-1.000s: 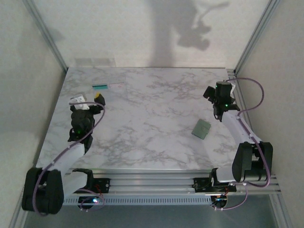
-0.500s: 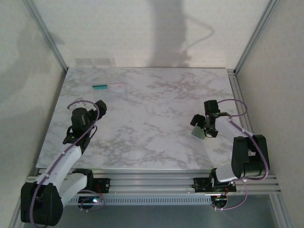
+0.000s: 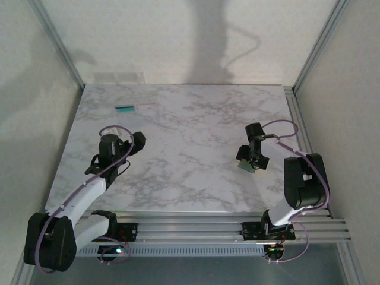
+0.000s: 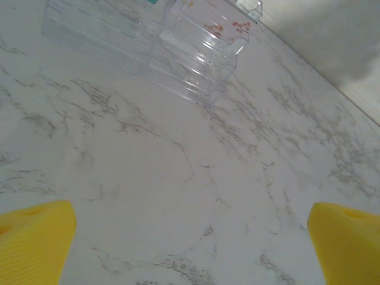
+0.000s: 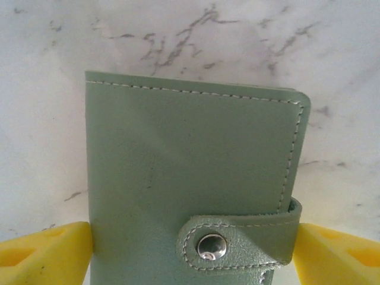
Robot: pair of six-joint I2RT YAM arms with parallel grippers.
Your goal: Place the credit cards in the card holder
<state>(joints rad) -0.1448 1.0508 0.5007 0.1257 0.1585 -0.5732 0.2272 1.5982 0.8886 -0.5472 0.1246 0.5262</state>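
The right end effector (image 5: 193, 252) is straddling the card holder (image 5: 178, 160), its yellow pads (image 5: 47, 249) sitting right against the holder's side edges; whether it is squeezing cannot be told. The holder is lying snapped shut on the right side of the marble surface (image 3: 190, 124). The left end effector (image 4: 190, 237) is hanging released over bare marble, facing a clear tray (image 4: 178, 53) at the far left, with a teal credit card (image 3: 124, 108) in it.
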